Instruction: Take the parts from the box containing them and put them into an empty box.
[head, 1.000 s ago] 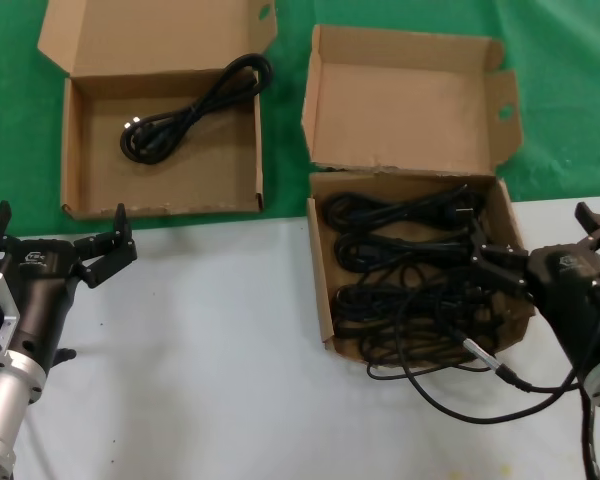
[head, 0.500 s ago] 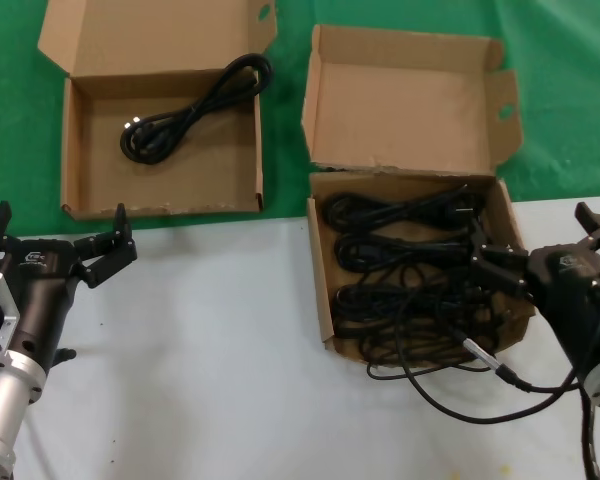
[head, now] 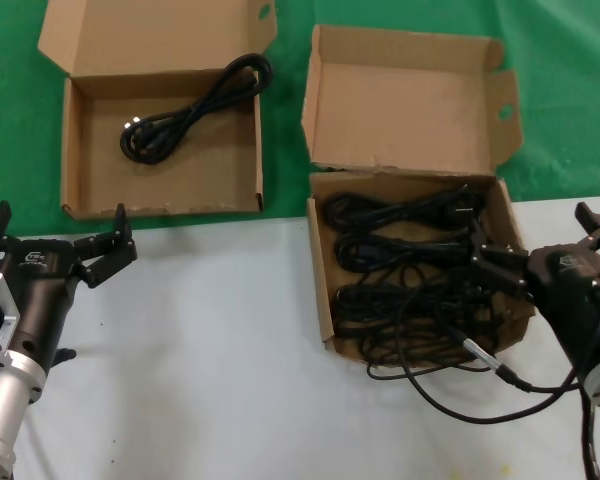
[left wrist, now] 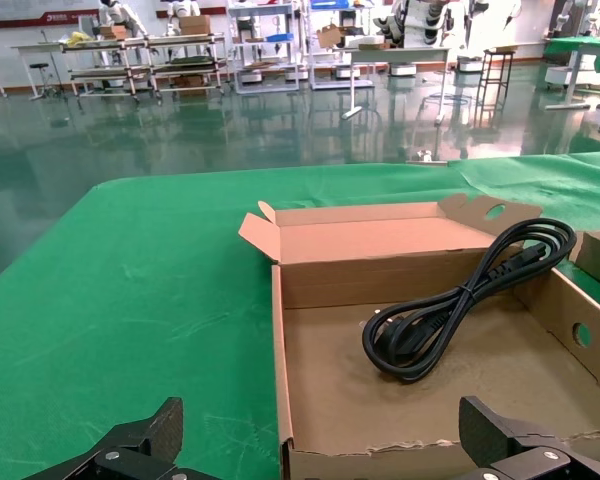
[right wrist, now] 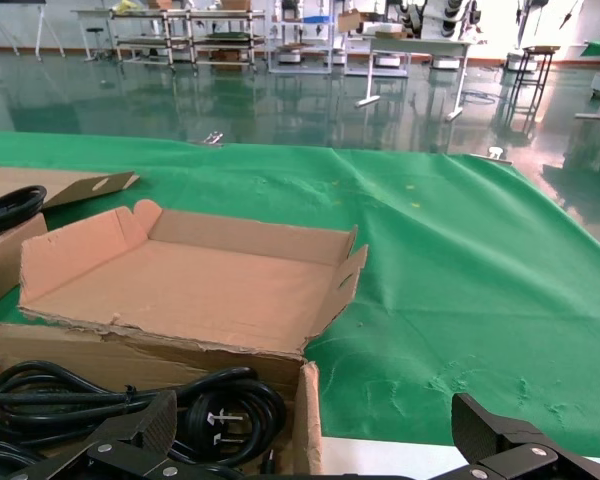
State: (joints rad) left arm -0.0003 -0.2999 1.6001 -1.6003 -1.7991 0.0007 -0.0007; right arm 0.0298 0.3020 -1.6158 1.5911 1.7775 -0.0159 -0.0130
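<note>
Beside the full box (head: 417, 262), the right gripper (head: 535, 250) hovers with fingers spread over its near corner, closest to the cords (head: 405, 270) lying crosswise; the left gripper (head: 55, 243), also spread, waits before the other box (head: 160, 150), which holds one cord (head: 190, 110).

A table carries everything: its far part is covered by a green cloth (head: 560, 90), its near part is a bare white surface (head: 210, 350). The wider, shallower box (head: 90, 170) lies on the green cloth. The squarish box (head: 325, 300) sits on the white part, its raised lid apparently over the cloth's edge. A loose black cable (head: 460, 405) trails across the white beside it.
</note>
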